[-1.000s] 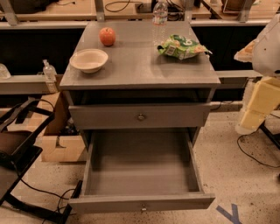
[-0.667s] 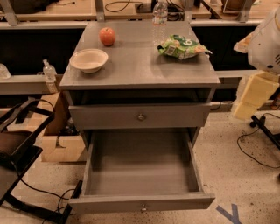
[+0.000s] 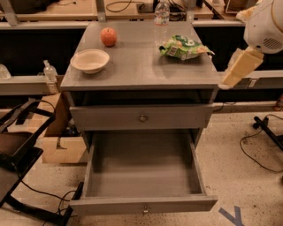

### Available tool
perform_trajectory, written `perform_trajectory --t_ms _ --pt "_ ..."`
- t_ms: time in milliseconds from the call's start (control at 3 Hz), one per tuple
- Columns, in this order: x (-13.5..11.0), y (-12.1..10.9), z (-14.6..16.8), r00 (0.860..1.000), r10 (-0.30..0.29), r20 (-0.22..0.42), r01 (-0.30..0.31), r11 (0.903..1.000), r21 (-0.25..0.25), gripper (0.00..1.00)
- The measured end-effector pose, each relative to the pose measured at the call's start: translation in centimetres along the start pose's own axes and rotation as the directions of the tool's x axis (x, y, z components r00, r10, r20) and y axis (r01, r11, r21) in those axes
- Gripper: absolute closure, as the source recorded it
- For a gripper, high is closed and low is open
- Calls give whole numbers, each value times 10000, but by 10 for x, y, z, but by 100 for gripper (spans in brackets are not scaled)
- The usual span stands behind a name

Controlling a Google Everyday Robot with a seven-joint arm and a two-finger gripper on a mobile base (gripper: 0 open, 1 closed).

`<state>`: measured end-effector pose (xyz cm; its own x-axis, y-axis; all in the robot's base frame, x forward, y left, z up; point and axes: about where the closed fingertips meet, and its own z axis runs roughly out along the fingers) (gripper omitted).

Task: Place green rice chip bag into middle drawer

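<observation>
The green rice chip bag (image 3: 183,47) lies on the back right of the grey cabinet top (image 3: 141,66). The middle drawer (image 3: 141,170) is pulled fully out below it, and its grey inside is bare; its small round knob (image 3: 144,210) shows on the front panel. The upper knobbed drawer (image 3: 141,117) is closed. My gripper (image 3: 236,69), cream-coloured under a white arm housing, hangs off the right edge of the cabinet top. It is to the right of the bag and apart from it, holding nothing that I can see.
A cream bowl (image 3: 90,60) and a red apple (image 3: 108,36) sit on the left of the top. A water bottle (image 3: 162,13) stands at the back. A spray bottle (image 3: 50,75), a cardboard box (image 3: 62,148) and a black frame (image 3: 17,150) are on the left. Cables (image 3: 261,145) lie on the floor at the right.
My gripper has moved forward and left, to the cabinet top's right edge. Bag and drawers have not moved.
</observation>
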<state>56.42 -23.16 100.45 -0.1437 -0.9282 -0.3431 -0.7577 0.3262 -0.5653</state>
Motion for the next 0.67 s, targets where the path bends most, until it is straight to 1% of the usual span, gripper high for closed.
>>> perform_trajectory --t_ms 333,667 --pt "-15 -48 23 9935 310 1094 -485 9858 1605 0" --pt "-22 -57 19 9915 236 1282 -491 9787 1995 0"
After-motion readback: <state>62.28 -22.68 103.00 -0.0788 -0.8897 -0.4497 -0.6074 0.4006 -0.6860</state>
